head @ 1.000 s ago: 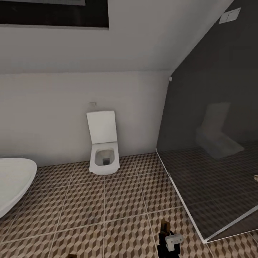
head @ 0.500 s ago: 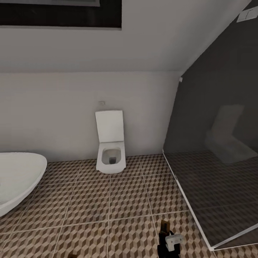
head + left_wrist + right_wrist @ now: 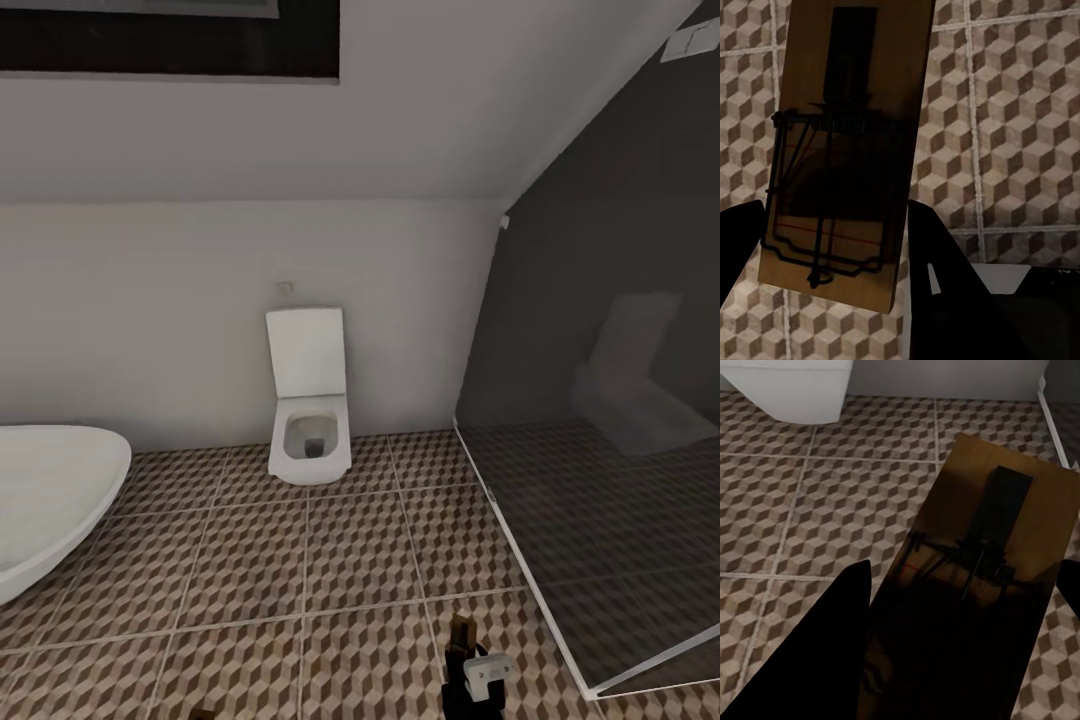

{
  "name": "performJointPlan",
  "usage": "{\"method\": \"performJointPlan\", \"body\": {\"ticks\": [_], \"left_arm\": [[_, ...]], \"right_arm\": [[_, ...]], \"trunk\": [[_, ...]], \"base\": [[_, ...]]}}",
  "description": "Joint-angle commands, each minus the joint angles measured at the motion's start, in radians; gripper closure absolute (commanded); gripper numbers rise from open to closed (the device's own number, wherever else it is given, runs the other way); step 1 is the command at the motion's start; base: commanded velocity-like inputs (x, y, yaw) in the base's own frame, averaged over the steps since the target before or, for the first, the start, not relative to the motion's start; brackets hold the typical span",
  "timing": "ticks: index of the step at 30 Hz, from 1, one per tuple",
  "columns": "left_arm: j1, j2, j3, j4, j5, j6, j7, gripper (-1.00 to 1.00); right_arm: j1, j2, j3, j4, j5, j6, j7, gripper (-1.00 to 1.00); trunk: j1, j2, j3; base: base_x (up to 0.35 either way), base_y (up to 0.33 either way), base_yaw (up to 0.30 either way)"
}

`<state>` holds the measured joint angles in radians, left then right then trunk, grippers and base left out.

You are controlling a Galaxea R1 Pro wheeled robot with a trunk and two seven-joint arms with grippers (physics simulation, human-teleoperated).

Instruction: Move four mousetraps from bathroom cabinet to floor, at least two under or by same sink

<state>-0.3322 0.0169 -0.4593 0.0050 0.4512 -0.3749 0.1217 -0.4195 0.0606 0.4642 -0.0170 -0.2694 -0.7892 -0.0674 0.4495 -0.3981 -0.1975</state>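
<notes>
Two mousetraps are in view, one in each end effector. In the left wrist view the left end effector is clamped on a mousetrap: its two dark fingers sit against the long edges of the wooden board, whose black wire frame and thin red lines face the camera. The board juts out beyond the fingertips, held off the bathroom floor of cube-patterned tiles beyond it.

In the right wrist view the right end effector grips the second mousetrap the same way, one finger on each long side, the board in shadow with its dark wire parts on top. It too is held clear of the tiles.

In the head view the right end effector shows at the lower edge with the brown tip of its trap poking forward over the floor. Ahead of it and a little to its left, well apart, one white toilet stands against the back wall with its lid up. To its right a glass shower screen runs along the tiles, with a faint reflection of the toilet in it. Far to its left is the rounded end of one white bathtub.
</notes>
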Motion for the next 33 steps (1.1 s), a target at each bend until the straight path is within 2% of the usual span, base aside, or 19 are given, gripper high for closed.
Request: {"method": "performJointPlan", "body": {"ticks": [1, 5, 7, 9, 10, 14, 15, 16, 19, 22, 24, 25, 26, 30, 33], "left_arm": [[-0.001, 0.0, -0.009, 0.001, 0.004, -0.002, 0.004, 1.0], [-0.001, -0.001, -0.004, -0.032, 0.003, 0.02, 0.01, 1.0], [-0.001, 0.006, -0.003, -0.079, 0.002, 0.08, 0.012, 1.0], [-0.001, 0.031, -0.003, -0.157, 0.002, 0.214, 0.013, 1.0], [-0.001, 0.039, -0.002, -0.186, 0.002, 0.257, 0.013, 1.0], [-0.004, 0.108, 0.0, -0.488, 0.001, 0.593, 0.034, 1.0], [-0.013, 0.119, 0.001, -0.556, 0.0, 0.667, 0.052, 1.0], [-0.021, 0.123, 0.002, -0.585, 0.0, 0.702, 0.063, 1.0], [-0.124, 0.134, 0.006, -0.665, 0.0, 0.885, 0.12, 1.0], [-0.277, 0.137, 0.008, -0.601, 0.0, 0.977, 0.14, 1.0], [-0.385, 0.137, 0.009, -0.534, 0.0, 1.0, 0.144, 1.0], [-0.409, 0.137, 0.009, -0.522, 0.0, 1.003, 0.145, 1.0], [-0.464, 0.136, 0.01, -0.498, 0.0, 1.01, 0.147, 1.0], [-0.516, 0.131, 0.009, -0.456, 0.001, 1.016, 0.148, 1.0], [-0.524, 0.096, 0.007, -0.352, 0.002, 0.986, 0.143, 1.0]], "right_arm": [[-0.001, 0.0, 0.008, 0.001, -0.004, -0.002, -0.007, 1.0], [-0.001, 0.001, 0.008, -0.002, 0.0, 0.001, -0.007, 1.0], [-0.001, 0.002, 0.007, -0.006, 0.001, 0.046, -0.009, 1.0], [-0.001, 0.002, 0.007, -0.036, 0.001, 0.161, -0.016, 1.0], [-0.001, 0.002, 0.007, -0.053, 0.001, 0.196, -0.02, 1.0], [-0.002, -0.012, 0.007, -0.279, 0.002, 0.477, -0.084, 1.0], [-0.002, -0.017, 0.007, -0.339, 0.002, 0.538, -0.101, 1.0], [-0.002, -0.019, 0.007, -0.366, 0.002, 0.568, -0.109, 1.0], [-0.002, -0.025, 0.007, -0.492, 0.003, 0.705, -0.136, 1.0], [-0.002, -0.027, 0.006, -0.56, 0.004, 0.753, -0.145, 1.0], [-0.003, -0.027, 0.006, -0.598, 0.004, 0.768, -0.148, 1.0], [-0.003, -0.027, 0.006, -0.61, 0.004, 0.774, -0.149, 1.0], [-0.003, -0.027, 0.005, -0.654, 0.004, 0.805, -0.15, 1.0], [-0.006, -0.026, 0.004, -0.799, 0.004, 0.976, -0.171, 1.0], [-0.012, -0.019, 0.003, -0.873, 0.003, 1.101, -0.213, 1.0]], "trunk": [[0.001, -0.002, -0.002], [0.001, -0.002, -0.002], [0.001, -0.002, -0.002], [0.001, -0.002, -0.002], [0.001, -0.002, -0.002], [0.001, -0.002, -0.002], [0.001, -0.002, -0.002], [0.001, -0.002, -0.002], [0.001, -0.002, -0.002], [0.001, -0.002, -0.002], [0.001, -0.002, -0.002], [0.001, -0.002, -0.002], [0.001, -0.002, -0.002], [0.001, -0.002, -0.002], [0.001, -0.002, -0.002]], "base": [[0.0, 0.0, 0.0], [0.0, 0.0, 0.0], [0.0, 0.0, 0.0], [0.0, 0.0, 0.0], [0.0, 0.0, 0.0], [0.0, 0.0, 0.0], [0.0, 0.0, 0.0], [0.0, 0.0, 0.0], [0.0, 0.0, 0.0], [0.0, 0.0, 0.0], [0.0, 0.0, 0.0], [0.0, 0.0, 0.0], [0.0, 0.0, 0.0], [0.0, 0.0, 0.0], [0.0, 0.0, 0.0]]}}
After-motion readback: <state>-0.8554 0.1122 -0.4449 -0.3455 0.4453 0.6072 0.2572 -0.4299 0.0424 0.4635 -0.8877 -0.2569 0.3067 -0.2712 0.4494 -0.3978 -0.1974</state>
